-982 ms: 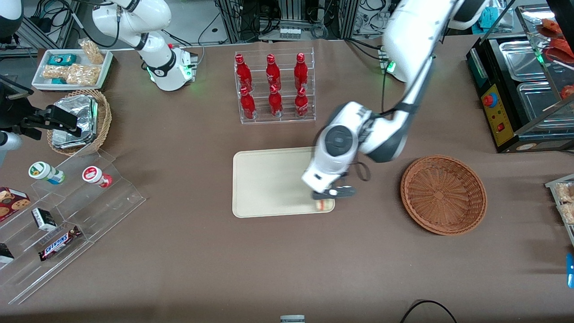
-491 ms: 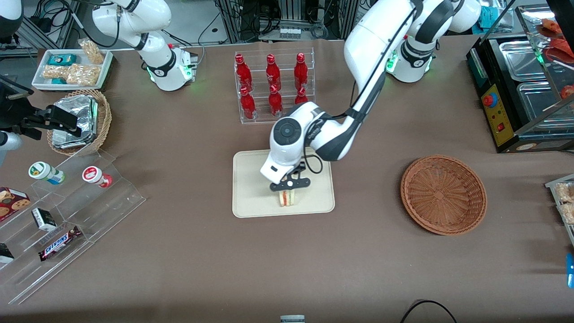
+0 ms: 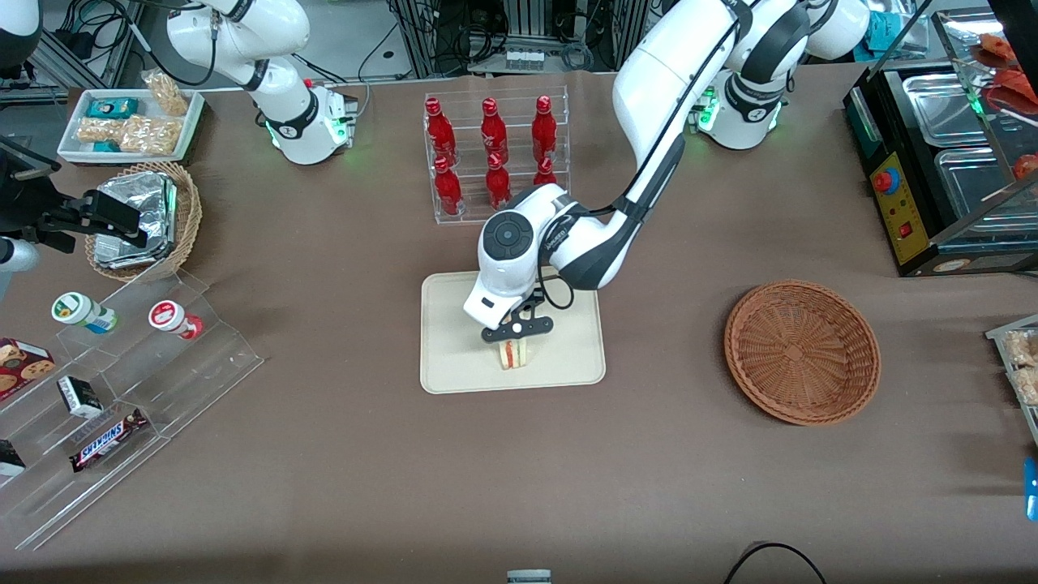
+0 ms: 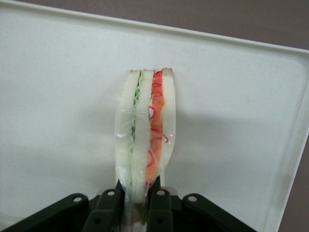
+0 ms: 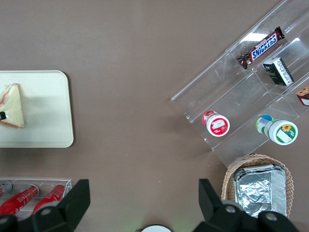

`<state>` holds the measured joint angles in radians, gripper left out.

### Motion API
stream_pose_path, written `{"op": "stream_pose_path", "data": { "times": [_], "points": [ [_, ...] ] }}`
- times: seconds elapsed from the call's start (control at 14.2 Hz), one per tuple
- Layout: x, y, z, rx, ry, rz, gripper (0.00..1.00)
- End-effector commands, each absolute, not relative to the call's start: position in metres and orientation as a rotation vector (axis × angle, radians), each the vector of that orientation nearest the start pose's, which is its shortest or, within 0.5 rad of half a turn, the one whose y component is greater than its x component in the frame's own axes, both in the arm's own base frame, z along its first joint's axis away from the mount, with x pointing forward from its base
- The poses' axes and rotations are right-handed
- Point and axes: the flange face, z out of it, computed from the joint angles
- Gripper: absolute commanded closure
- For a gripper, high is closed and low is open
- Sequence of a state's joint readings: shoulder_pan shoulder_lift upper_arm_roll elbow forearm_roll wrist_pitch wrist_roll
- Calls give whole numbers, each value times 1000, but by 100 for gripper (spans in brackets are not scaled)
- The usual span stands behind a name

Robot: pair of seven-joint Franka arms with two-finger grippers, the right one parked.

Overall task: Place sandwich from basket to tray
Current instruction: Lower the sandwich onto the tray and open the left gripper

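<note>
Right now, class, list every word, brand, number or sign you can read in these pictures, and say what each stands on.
"SNICKERS": on the chocolate bar on the clear stepped rack, readable in the front and right wrist views.
The red bottles, the round tubs and the small dark box carry labels too small to read.
The sandwich, held upright over the tray by the hand, shows no text.
</note>
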<state>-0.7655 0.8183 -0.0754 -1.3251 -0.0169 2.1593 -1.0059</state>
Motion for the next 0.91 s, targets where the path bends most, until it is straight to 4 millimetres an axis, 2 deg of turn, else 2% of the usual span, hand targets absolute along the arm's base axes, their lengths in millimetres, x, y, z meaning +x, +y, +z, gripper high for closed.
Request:
{"op": "stream_pose_path", "data": {
  "times": [0.0,0.07,0.28,0.42,0.49,0.56,0.7,0.84],
  "points": [
    [495,-560,255,-3186,-307,17,0],
    [499,-557,263,-3189,-320,7,0],
    [512,-546,307,-3214,-357,-41,0],
    [527,-519,343,-3193,-309,-20,0],
    [536,-500,356,-3187,-196,2,0],
    [539,-483,369,-3174,-183,37,0],
    [547,-432,393,-3113,-264,120,0],
    [557,-373,403,-3095,-247,153,0]
  ]
}}
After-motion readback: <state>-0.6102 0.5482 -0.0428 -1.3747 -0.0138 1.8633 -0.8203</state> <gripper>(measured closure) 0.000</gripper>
